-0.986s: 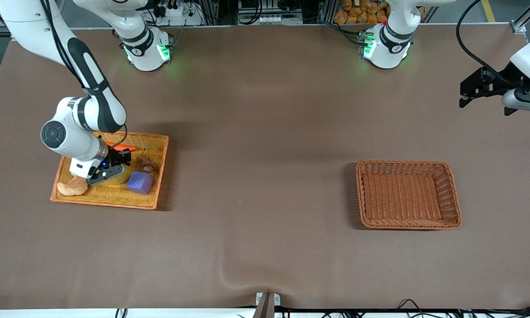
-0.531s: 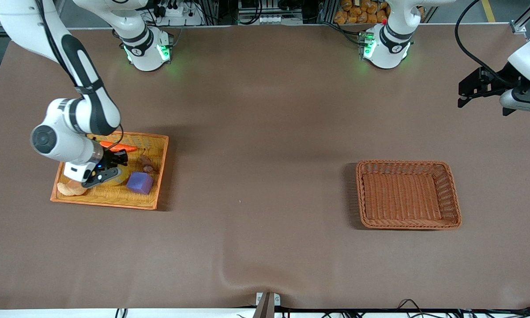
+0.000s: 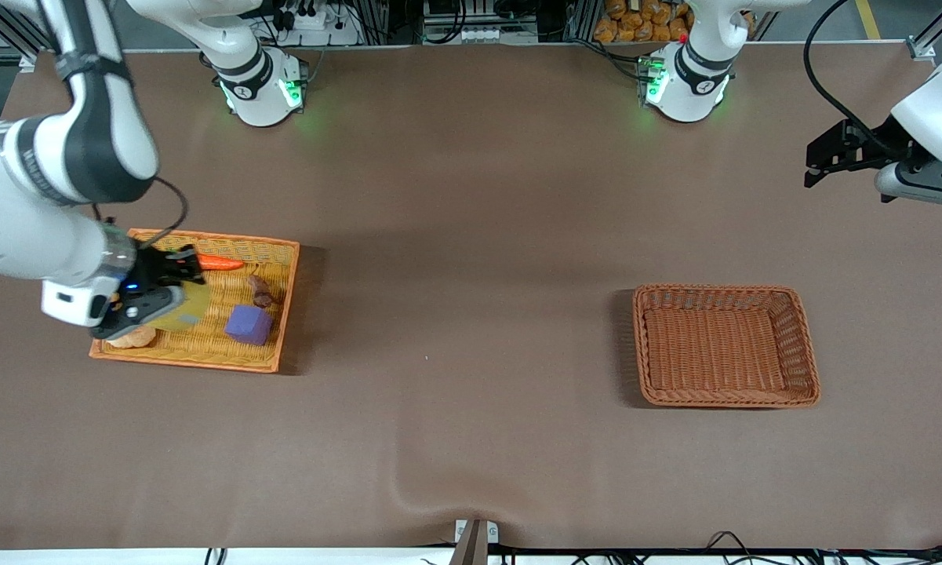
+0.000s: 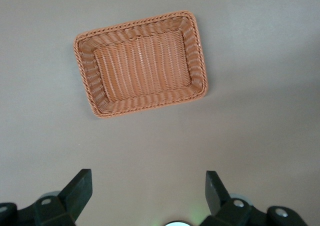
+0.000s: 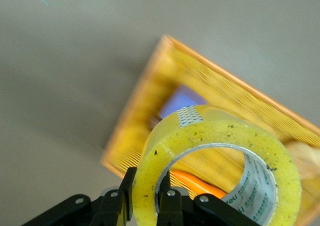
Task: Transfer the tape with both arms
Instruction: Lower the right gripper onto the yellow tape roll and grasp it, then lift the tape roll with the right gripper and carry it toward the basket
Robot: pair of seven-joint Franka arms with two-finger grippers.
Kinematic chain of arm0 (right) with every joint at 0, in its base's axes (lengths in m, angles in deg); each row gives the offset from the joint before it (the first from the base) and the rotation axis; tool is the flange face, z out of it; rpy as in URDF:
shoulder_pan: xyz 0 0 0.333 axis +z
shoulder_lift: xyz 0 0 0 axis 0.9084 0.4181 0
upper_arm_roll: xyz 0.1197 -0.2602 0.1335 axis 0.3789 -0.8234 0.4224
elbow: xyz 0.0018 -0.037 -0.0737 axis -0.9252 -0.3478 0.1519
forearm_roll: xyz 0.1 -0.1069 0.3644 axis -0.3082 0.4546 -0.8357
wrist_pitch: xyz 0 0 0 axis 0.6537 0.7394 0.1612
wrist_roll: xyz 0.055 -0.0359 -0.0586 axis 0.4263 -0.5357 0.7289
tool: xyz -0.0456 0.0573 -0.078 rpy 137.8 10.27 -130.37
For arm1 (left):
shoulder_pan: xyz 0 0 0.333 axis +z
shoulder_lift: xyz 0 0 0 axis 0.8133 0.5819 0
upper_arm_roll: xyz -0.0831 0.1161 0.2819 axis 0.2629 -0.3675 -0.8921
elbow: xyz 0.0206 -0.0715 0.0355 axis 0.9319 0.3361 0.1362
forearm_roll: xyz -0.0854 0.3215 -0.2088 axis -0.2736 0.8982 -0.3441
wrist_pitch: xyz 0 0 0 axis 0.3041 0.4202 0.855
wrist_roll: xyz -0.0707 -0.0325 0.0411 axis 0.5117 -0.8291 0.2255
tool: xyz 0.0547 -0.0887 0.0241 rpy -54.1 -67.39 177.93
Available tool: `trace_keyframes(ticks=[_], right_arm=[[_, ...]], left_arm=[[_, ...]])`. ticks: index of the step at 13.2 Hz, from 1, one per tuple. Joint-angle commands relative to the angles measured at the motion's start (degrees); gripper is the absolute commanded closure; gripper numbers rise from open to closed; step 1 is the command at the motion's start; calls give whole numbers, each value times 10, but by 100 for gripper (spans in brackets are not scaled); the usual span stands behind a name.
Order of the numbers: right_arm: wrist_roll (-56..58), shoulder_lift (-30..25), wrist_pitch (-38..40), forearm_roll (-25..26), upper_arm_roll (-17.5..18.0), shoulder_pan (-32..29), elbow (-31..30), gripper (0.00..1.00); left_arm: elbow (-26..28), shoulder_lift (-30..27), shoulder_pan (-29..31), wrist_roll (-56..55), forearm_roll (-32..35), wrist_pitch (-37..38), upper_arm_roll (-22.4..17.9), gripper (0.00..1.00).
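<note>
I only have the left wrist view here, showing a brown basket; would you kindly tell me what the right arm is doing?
Observer: The right gripper is shut on the tape, pinching the ring's wall.
Operator: Thank you. Where is it?
Observer: Over the orange tray at the right arm's end of the table.
Operator: Is anything else in that tray?
Observer: A purple block and a carrot.
Operator: And my own gripper?
Observer: The left gripper hangs open above the table's edge, at the left arm's end.
</note>
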State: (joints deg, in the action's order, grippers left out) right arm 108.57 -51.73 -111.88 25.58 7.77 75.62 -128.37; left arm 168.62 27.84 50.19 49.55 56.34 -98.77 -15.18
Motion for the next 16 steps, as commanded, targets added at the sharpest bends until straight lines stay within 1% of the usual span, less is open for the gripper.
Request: trace_keyframes(ticks=[1,2,3,5,6,7,9,10,11,13,15,16], right_arm=[[-152,39,-3,-18,-2,129,68,100],[-224,70,-14,-19,-2,166,99,100],[-280,118,-29,-18,-2,208,144,100],[-363,218,-38,-14,-4,271,240,100],[-400,261,-46,-13,-5,286,285,100],[-423,295,-57,-13,-5,298,309,100],[-435,334,-87,-9,-8,324,310,100],[-440,349,-91,-8,-8,326,310,100],[-470,361,-109,-8,-8,335,311,100],[-523,394,-173,-7,-9,369,313,100],[-522,411,-183,-1,-9,368,312,100],[-523,411,-179,10,-8,370,310,75]], left_arm=[[-3,3,3,7,-17,9,-2,0],[-3,3,2,7,-17,9,-2,0],[-4,3,2,8,-18,9,-2,0],[-4,3,3,8,-18,9,-2,0],[-4,2,3,8,-18,9,-2,0],[-4,2,3,8,-18,9,-2,0],[-3,3,2,6,-12,9,-3,0],[-3,3,2,7,-12,9,-3,0],[-3,3,3,7,-13,9,-3,0],[-3,4,3,8,-13,9,-3,0],[-3,10,3,6,-14,8,-3,0],[-3,10,3,5,-14,8,-3,0]])
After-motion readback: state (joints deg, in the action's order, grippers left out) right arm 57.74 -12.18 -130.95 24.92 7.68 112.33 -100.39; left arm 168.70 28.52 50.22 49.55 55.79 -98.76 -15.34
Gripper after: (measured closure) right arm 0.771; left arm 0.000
